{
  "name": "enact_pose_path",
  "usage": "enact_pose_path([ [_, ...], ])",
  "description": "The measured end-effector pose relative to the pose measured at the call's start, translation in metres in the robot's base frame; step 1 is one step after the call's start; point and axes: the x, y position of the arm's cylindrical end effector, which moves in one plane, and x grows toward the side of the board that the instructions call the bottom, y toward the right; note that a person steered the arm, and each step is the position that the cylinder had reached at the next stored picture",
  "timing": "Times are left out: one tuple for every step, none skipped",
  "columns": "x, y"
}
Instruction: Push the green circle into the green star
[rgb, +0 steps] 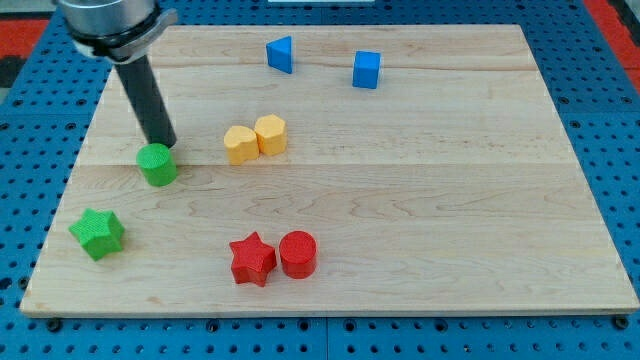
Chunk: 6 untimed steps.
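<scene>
The green circle (157, 165) sits on the wooden board at the view's left. The green star (98, 234) lies below it and a little to the left, near the board's lower left corner, well apart from the circle. My tip (163, 144) stands right at the circle's upper edge, touching it or nearly so. The dark rod rises from there up and to the left to the arm's head at the view's top left.
Two yellow blocks (255, 139) sit side by side right of the circle. A red star (252, 259) and red circle (298, 253) sit at the bottom middle. A blue triangle (281, 54) and blue cube (367, 69) sit at the top.
</scene>
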Motion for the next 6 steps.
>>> enact_pose_path([
  [0.024, -0.002],
  [0.009, 0.005],
  [0.013, 0.038],
  [0.039, 0.03],
  [0.05, -0.003],
  [0.06, -0.012],
])
